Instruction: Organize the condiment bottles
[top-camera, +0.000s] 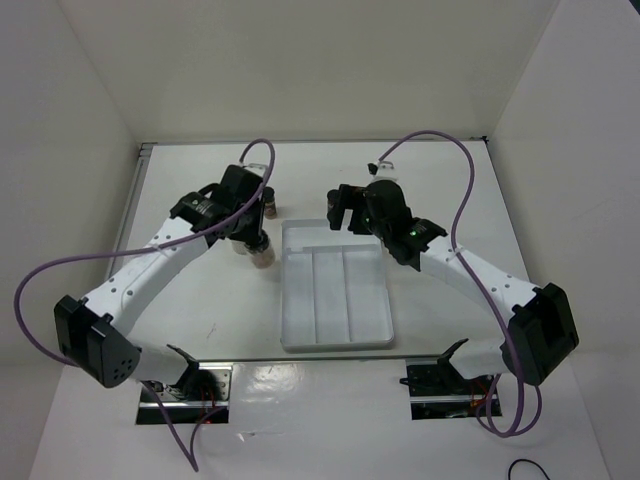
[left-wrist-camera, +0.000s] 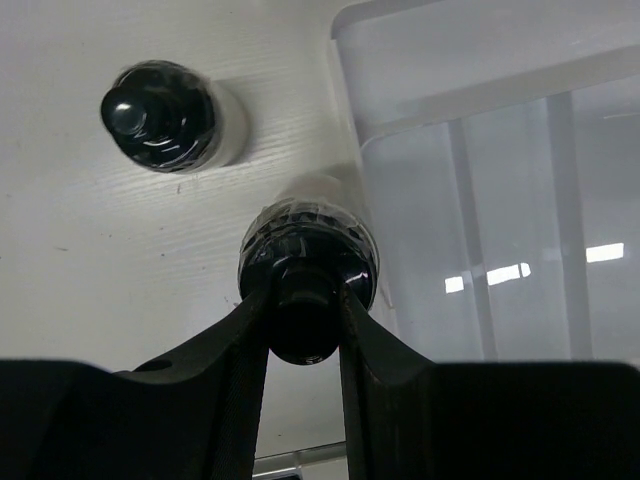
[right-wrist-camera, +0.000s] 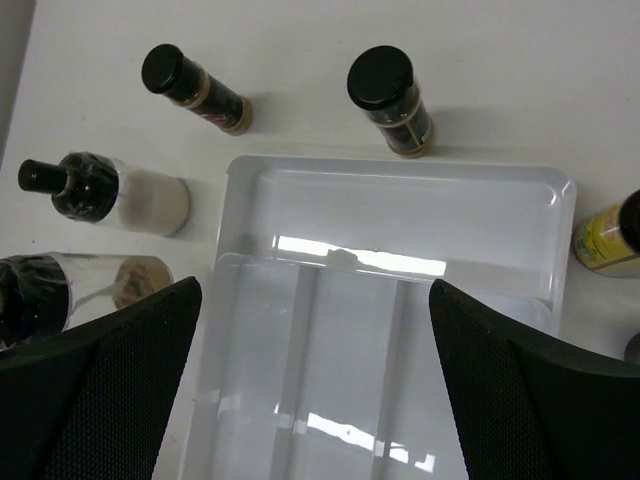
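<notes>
The left gripper (left-wrist-camera: 305, 312) is clamped on the black cap of a squat jar (left-wrist-camera: 310, 235), which hangs in the air just off the left side of the white tray (top-camera: 335, 345), close to its far left corner. Its base is not touching the table. A second squat jar (left-wrist-camera: 165, 115), with pale contents, stands near it, a little farther out from that corner and apart from both the first jar and the tray. The right gripper (right-wrist-camera: 313, 295) hangs over the far end of the tray with its fingers spread wide and nothing between them. Beyond the tray's far rim stand two dark brown bottles (right-wrist-camera: 195, 90) (right-wrist-camera: 392, 100), one off the far left corner and one opposite the middle of that rim. A yellow bottle (right-wrist-camera: 605, 240) sits just beside the tray's far right corner, partly cut off by the edge of the right wrist view.
</notes>
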